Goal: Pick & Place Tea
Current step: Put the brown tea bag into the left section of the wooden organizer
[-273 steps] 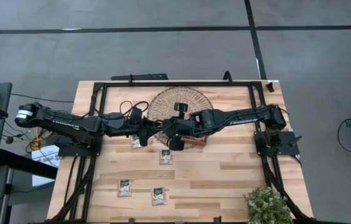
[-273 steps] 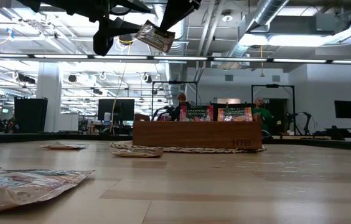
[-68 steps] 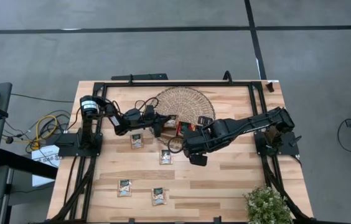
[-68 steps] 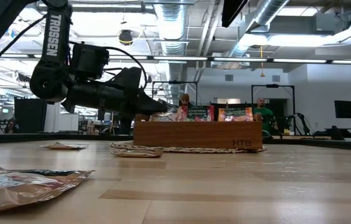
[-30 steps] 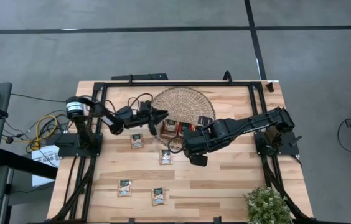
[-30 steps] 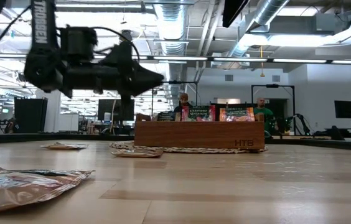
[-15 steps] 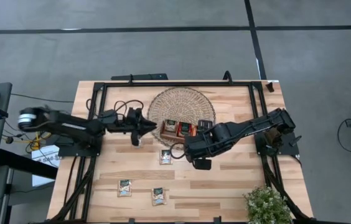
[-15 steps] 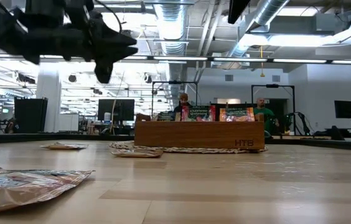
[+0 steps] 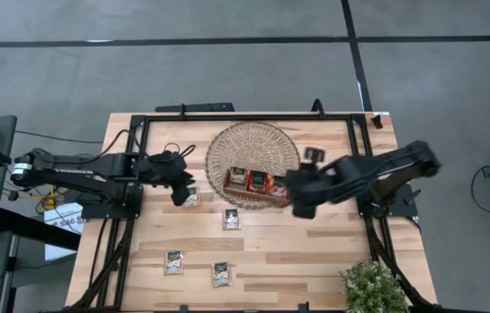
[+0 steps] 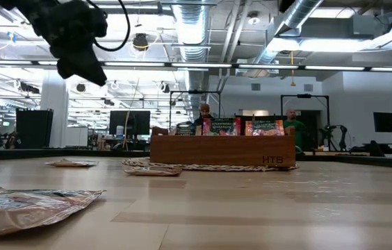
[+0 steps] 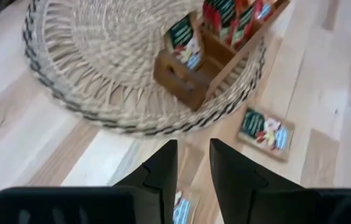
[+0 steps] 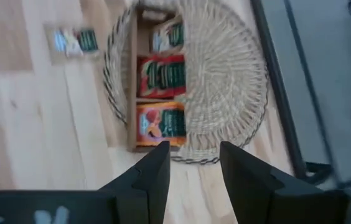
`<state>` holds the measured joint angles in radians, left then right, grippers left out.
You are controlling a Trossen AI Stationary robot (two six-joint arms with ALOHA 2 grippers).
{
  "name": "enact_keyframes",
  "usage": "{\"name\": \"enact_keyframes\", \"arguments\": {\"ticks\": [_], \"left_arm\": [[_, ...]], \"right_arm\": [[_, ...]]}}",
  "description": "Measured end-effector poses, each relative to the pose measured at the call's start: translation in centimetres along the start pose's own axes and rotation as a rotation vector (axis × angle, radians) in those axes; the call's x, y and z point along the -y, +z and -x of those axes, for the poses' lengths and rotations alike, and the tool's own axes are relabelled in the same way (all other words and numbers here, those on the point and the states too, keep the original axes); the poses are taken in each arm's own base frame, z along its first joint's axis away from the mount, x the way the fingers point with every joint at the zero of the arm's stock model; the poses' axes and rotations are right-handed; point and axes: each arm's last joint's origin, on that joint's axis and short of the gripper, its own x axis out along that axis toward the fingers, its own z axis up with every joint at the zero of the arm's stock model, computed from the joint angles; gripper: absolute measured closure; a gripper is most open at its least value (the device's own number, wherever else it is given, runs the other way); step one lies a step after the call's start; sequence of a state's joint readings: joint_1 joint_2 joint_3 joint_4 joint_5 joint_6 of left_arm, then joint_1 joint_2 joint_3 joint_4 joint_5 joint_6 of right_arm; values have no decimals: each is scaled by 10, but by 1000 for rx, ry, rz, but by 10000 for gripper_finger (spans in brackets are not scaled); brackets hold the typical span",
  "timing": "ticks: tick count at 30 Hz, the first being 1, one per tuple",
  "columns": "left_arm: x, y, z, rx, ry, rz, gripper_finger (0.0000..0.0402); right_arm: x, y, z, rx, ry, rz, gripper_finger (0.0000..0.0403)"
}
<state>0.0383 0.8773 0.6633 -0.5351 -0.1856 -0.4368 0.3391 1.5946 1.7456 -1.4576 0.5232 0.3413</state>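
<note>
Bright, even overhead light; ceiling strip lamps glare in the low view. Both wrist views are motion-blurred. The nearest sachet lies out of focus.

Wooden tray on woven mat, sachets in three compartments; loose sachet on table.

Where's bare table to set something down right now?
Free: the boards between the plant and the loose sachets, and the strip right of the woven mat. Crowded: the mat's left edge, with the left gripper above one sachet.
</note>
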Motion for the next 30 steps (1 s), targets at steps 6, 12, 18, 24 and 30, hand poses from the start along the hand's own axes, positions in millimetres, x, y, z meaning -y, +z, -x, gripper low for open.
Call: {"name": "enact_keyframes", "arguments": {"ticks": [6,12,18,24,30], "left_arm": [[-1,-7,-7,-117,22,36,317],[-1,-18,-26,-277,89,71,317],[0,-26,-48,-395,134,72,317],[-5,-32,-65,-513,143,66,317],[-14,-28,-72,-509,142,-25,317]], "right_arm": [[24,-47,19,256,95,-138,269],[33,-97,11,510,198,-261,269],[37,-134,4,738,331,-368,269],[37,-157,-1,930,432,-447,269],[41,-168,2,1006,478,-483,269]]}}
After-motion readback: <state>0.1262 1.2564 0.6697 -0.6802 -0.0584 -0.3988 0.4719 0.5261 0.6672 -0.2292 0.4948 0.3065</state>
